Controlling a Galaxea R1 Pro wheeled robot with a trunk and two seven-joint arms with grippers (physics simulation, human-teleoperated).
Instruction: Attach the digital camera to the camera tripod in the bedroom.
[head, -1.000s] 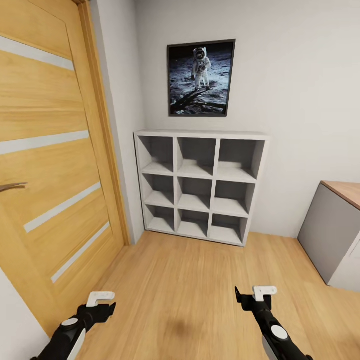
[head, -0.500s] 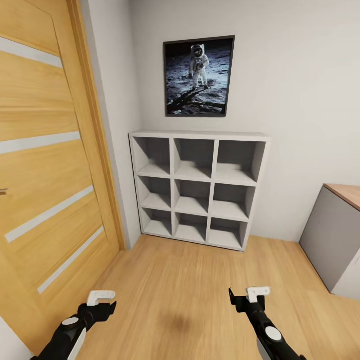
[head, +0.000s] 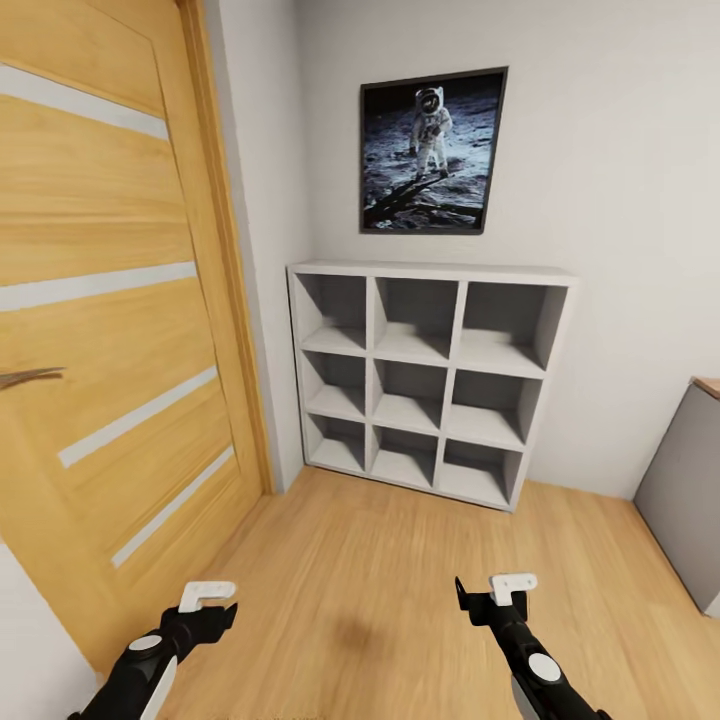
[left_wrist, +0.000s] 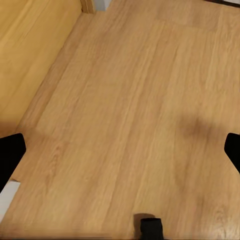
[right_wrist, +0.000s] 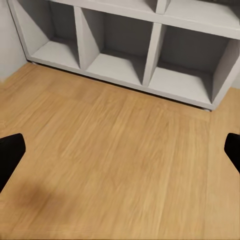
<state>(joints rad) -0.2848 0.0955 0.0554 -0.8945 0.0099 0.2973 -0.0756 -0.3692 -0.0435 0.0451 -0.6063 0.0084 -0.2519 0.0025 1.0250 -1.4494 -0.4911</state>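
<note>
The digital camera and the camera tripod are out of view. I face a bedroom corner with pale grey walls and a light wood floor. My left gripper hangs low over the floor beside the wooden door, open and empty. My right gripper hovers at the same height, open and empty. In the left wrist view the dark fingertips stand far apart over bare floorboards. The right wrist view has its fingertips equally wide, pointing towards the white cube shelf.
The white cube shelf stands against the far wall under a framed astronaut poster. The door has a handle at the left. A grey desk side cuts in at the right edge.
The whole picture has shifted: shelf and poster now sit further right and a little more of the desk has left the frame, so the camera has turned. Both arms keep their pose.
</note>
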